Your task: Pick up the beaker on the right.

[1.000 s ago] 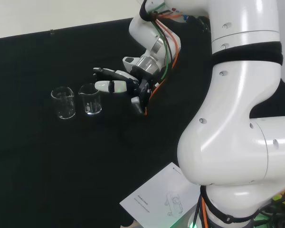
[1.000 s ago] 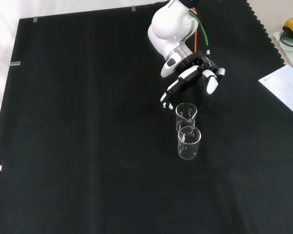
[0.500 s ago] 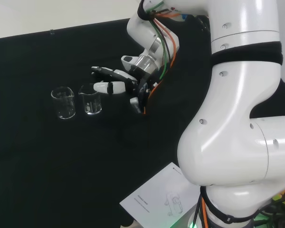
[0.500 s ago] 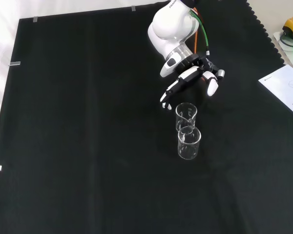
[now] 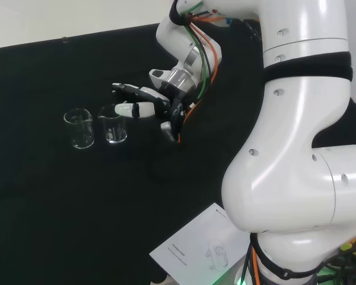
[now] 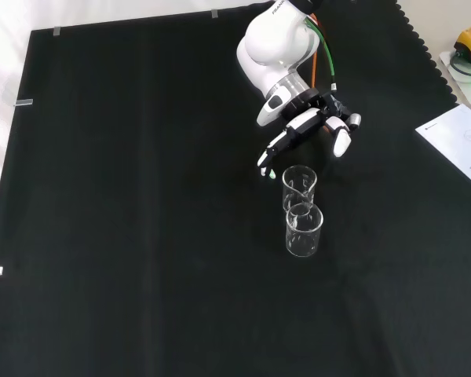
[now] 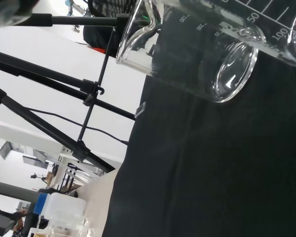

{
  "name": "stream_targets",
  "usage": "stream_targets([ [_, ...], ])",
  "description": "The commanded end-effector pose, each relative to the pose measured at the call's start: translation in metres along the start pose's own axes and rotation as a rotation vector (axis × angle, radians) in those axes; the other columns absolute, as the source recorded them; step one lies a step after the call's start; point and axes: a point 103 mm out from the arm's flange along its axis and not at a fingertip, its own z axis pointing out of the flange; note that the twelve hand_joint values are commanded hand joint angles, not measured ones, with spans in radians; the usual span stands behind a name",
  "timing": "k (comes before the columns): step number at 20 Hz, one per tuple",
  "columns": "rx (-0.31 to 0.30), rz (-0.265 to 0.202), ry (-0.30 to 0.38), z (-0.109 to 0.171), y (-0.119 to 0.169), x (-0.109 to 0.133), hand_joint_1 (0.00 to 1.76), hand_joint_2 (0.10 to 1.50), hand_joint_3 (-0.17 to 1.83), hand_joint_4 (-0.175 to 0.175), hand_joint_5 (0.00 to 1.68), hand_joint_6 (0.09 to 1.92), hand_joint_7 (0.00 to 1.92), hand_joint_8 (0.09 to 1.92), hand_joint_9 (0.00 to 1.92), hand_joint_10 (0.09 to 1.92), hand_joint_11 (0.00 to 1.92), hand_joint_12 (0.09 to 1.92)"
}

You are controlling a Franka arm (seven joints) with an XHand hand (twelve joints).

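Two clear glass beakers stand upright side by side on the black cloth. In the head view the right beaker (image 5: 113, 125) is nearest the hand and the left beaker (image 5: 78, 128) stands beside it. In the front view they stand one behind the other, the farther beaker (image 6: 299, 186) closest to the hand and the nearer beaker (image 6: 304, 229) just before it. The hand (image 5: 149, 108) (image 6: 304, 126) hovers open just right of the right beaker in the head view, its fingers stretched toward the rim and thumb spread, holding nothing. In the wrist view that beaker (image 7: 197, 44) is close and large.
A white printed sheet (image 5: 196, 246) (image 6: 465, 143) lies near the cloth's edge by the arm's base. The arm's big white links (image 5: 296, 148) stand at the right of the head view. Tripod legs (image 7: 64, 79) stand beyond the bench.
The hand has crept a little to the left in the head view, closer to the right beaker. Both beakers stand where they were.
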Motion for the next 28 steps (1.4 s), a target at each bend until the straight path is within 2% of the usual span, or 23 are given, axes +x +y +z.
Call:
stream_targets([
  [1,-0.002,0.000,0.012,-0.001,0.000,-0.002,0.70,0.31,0.90,-0.120,0.01,0.09,0.00,0.46,0.00,0.79,0.00,1.33],
  [13,-0.010,0.006,0.011,-0.001,0.003,-0.007,0.69,0.31,0.90,-0.120,0.01,0.09,0.00,0.46,0.00,0.79,0.00,1.33],
  [22,0.005,-0.022,-0.035,-0.004,0.015,-0.006,0.69,0.30,0.91,-0.119,0.01,0.09,0.00,0.46,0.00,0.80,0.00,1.33],
  [28,-0.002,-0.022,-0.053,-0.006,0.016,-0.008,0.68,0.30,0.90,-0.119,0.01,0.09,0.00,0.47,0.00,0.80,0.00,1.33],
])
